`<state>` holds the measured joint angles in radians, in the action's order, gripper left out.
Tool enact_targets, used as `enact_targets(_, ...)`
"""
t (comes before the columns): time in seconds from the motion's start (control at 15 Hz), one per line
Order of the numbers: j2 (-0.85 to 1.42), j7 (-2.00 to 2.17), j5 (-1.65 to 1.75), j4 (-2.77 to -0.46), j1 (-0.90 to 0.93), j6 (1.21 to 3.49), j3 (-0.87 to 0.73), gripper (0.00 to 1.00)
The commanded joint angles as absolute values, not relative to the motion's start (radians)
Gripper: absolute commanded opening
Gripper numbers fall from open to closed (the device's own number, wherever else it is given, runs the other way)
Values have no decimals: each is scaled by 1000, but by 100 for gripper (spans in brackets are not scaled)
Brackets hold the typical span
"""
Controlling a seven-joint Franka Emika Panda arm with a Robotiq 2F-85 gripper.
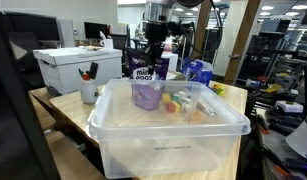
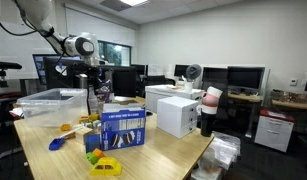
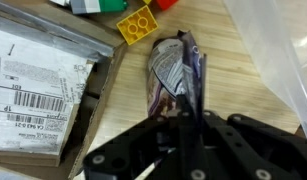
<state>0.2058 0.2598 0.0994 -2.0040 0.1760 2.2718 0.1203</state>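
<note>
Pincer clenched on the top edge of the purple mini-eggs bag, over the wooden surface beside the clear bin; bag is probably light, crinkly and slippery, best pinched at the seam.

one purple foil candy bag. one clear plastic storage bin. one white lidded cardboard box. one white mug with pens in it, too small to count. one blue printed cardboard box. at least two yellow toy bricks. one brown cardboard package with a white barcode label.
</note>
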Motion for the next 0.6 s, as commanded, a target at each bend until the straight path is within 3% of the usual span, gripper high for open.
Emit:
enact_targets(0.0,124,296,85,-2031,183,2237,120,3)
enact_targets(0.53,49,331,79,-2003,179,2129,138,5)
